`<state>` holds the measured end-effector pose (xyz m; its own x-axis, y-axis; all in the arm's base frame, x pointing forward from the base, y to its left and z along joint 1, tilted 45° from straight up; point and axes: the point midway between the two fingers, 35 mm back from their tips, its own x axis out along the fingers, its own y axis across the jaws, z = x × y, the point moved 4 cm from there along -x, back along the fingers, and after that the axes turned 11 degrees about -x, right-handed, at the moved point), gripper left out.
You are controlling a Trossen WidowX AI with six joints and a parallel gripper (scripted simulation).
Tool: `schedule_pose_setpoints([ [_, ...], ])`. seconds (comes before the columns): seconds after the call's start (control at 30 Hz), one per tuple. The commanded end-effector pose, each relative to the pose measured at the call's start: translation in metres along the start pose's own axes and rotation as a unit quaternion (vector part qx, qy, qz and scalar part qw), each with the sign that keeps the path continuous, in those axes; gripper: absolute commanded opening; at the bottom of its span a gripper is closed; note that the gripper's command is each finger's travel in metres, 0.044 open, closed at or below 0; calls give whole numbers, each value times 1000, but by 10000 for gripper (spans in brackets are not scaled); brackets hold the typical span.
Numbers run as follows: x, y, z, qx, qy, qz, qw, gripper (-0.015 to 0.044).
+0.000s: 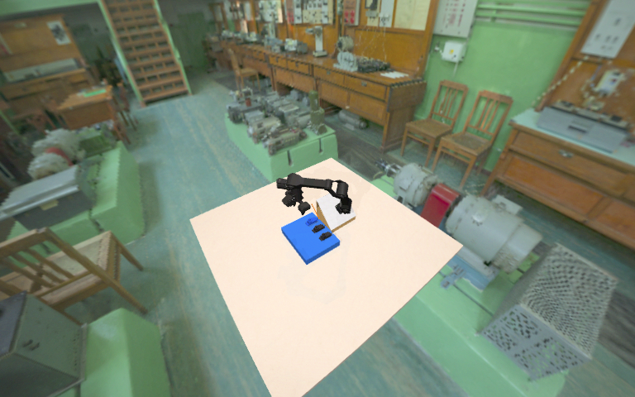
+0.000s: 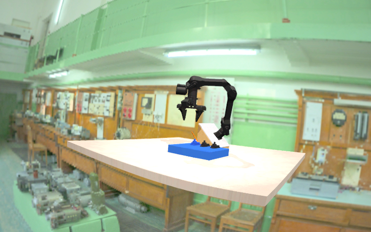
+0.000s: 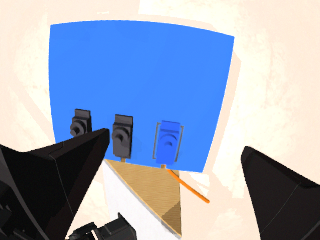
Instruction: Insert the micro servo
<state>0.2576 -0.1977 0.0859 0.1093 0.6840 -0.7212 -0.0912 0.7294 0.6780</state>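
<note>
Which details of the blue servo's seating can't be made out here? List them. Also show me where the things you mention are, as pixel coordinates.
- Ears flush on the blue deck (image 1: 304, 243) (image 2: 188, 152) (image 3: 140, 70): too small in top and exterior; the wrist view looks from above.
- Pocket's inside: covered by the blue servo (image 1: 311, 221) (image 2: 194, 142) (image 3: 168, 145) in wrist.
- Cable's lie inside the notch: too small in wrist.

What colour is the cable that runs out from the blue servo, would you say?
The cable is orange; it shows best in the wrist view.

Matte black arm (image 1: 312, 182) (image 2: 209, 81), cylindrical joint housings; jaws (image 1: 303, 208) (image 2: 190, 120) black, tapered to points.
</note>
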Motion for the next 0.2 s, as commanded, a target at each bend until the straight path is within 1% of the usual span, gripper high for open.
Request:
schedule_pose_setpoints([
  [0.0,-1,0,0,-2,2,-1,1000,440],
  [0.17,-1,0,0,-2,2,-1,1000,440],
])
